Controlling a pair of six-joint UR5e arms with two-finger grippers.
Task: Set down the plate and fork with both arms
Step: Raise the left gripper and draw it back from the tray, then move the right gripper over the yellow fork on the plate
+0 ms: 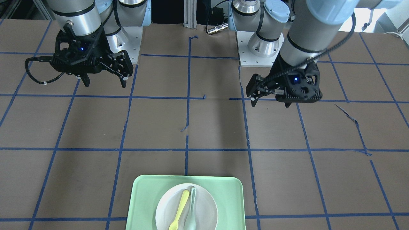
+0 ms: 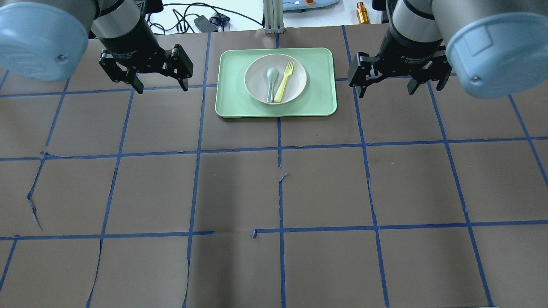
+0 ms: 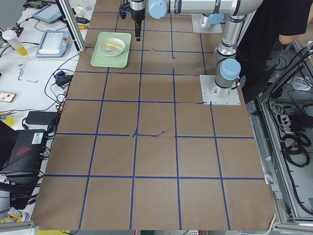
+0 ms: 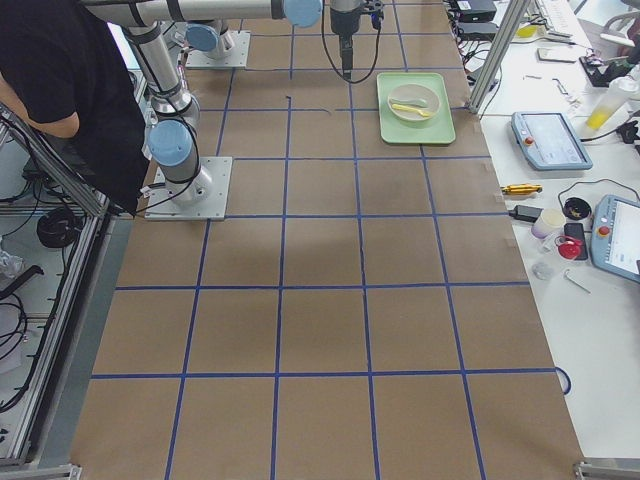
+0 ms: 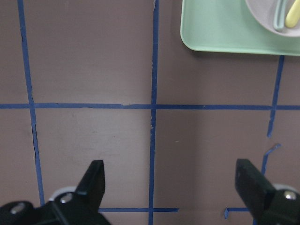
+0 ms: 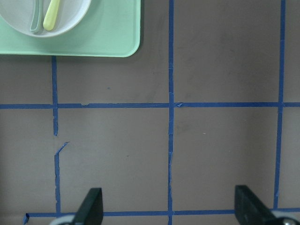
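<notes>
The off-white plate [image 2: 257,81] sits in the middle of a mint-green tray [image 2: 231,85] at the far centre of the table. The pale-yellow fork [image 2: 283,83] lies in the plate, beside a grey-green spoon [image 2: 271,83]. My left gripper [image 2: 162,89] hovers open and empty to the left of the tray. My right gripper [image 2: 385,93] hovers open and empty to its right. In the front-facing view the fork [image 1: 179,207] and the plate [image 1: 204,204] show at the bottom centre. The left wrist view shows the tray's corner [image 5: 225,28], and the right wrist view shows the fork's handle [image 6: 51,14].
The table is brown paper marked with a blue tape grid. The arm bases [image 1: 255,48] stand at the robot's side. Tablets, cables and bottles lie on side benches [image 4: 590,200] past the tray's end. A person [image 4: 60,90] stands by the robot.
</notes>
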